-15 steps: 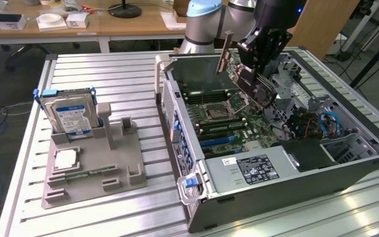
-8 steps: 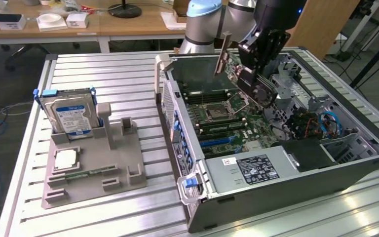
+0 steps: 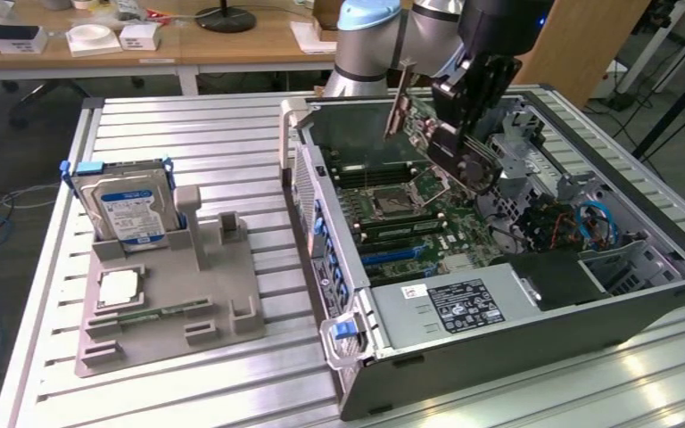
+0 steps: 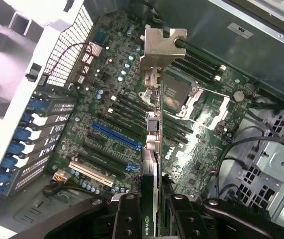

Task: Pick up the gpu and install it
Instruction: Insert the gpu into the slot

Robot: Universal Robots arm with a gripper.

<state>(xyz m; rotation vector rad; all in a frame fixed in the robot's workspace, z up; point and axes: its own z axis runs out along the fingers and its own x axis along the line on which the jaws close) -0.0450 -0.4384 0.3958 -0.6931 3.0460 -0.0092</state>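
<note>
As the gripper (image 4: 151,211) is clamped on the gpu (image 4: 153,149) with a finger on each flat face, the card hangs edge-down above the motherboard (image 4: 207,124) inside the open computer case (image 3: 533,348). It looks clear of every slot, with its silver bracket (image 4: 162,47) at the end away from the fingers. Likely light and stiff but fragile: a thin board with exposed parts, so hold the flat faces as here, not the bracket or the connector edge. It could pivot in the grip if knocked. Room is tight. The blue PCIe slot (image 4: 114,137) and white slot (image 4: 89,173) lie between the rear slot covers (image 4: 37,144) and the CPU socket (image 4: 174,94). Case walls, drive cage (image 3: 533,152) and power supply (image 3: 462,303) hem the board, leaving access from above. The hard drive (image 3: 128,201) stands on the gray fixture (image 3: 170,303), well apart on the exterior view's left.
</note>
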